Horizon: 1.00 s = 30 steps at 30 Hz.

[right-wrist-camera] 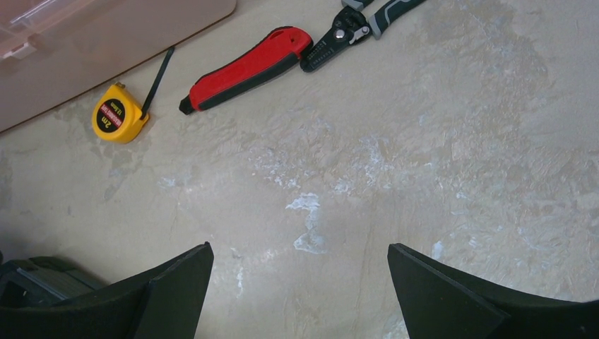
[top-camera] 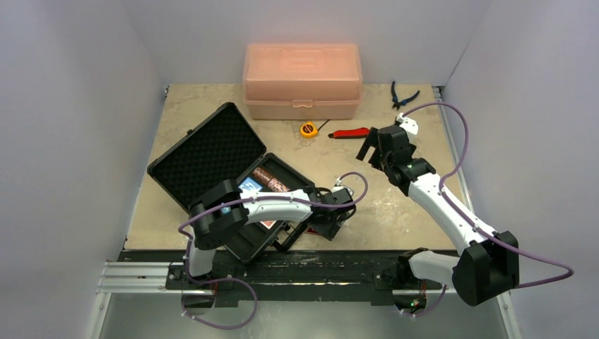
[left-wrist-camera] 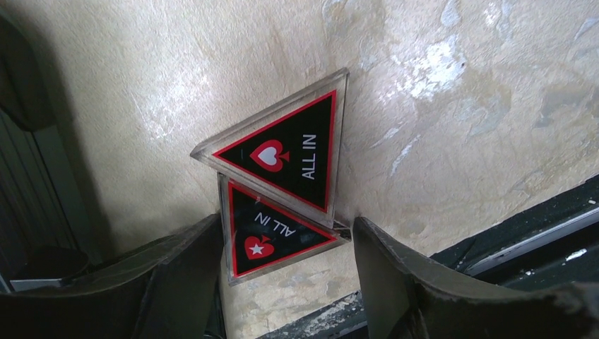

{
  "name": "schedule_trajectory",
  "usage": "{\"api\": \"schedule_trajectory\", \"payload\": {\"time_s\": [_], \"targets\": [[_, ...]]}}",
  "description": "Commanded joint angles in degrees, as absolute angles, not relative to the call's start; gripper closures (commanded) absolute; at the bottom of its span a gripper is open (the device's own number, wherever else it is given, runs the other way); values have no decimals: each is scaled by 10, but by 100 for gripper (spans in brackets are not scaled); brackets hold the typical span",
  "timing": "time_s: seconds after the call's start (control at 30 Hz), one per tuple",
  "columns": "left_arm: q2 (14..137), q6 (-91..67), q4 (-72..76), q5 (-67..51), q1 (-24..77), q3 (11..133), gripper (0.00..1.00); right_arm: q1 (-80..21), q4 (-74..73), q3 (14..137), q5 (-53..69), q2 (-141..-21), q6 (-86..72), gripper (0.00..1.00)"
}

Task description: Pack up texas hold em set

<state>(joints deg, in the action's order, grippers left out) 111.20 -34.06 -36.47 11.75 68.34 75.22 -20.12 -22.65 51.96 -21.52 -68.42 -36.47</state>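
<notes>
Glossy clear-rimmed triangles (left-wrist-camera: 289, 152) touch on mottled tabletop (left-wrist-camera: 459, 106).

A: "At the back wall, a translucent orange box (top-camera: 302, 81), lid shut."

B: "Before it, on the stone-patterned table (top-camera: 395, 205): yellow tape measure (right-wrist-camera: 119, 121), red-and-black utility knife (right-wrist-camera: 244, 68) beside it, pliers (right-wrist-camera: 353, 32) further right."

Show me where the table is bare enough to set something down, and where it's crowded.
Free: the table between the black case and the right arm, below the open right gripper; also the far-left corner beside the orange box. Crowded: the strip before that box, with tape measure, red knife and pliers; and the two triangles by the case.
</notes>
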Motion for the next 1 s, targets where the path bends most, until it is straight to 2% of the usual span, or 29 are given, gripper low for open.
{"api": "schedule_trajectory", "payload": {"time_s": [0.0,0.2,0.97], "targets": [[1100,-355,-427,116,683,749,36,-197,-210,515,-218,-692,-363,1],[1101,-357,-425,108,683,749,45,-197,-211,514,-218,-692,-363,1],[1014,-363,-430,89,686,751,51,-197,-210,514,-223,-690,-360,1]]}}
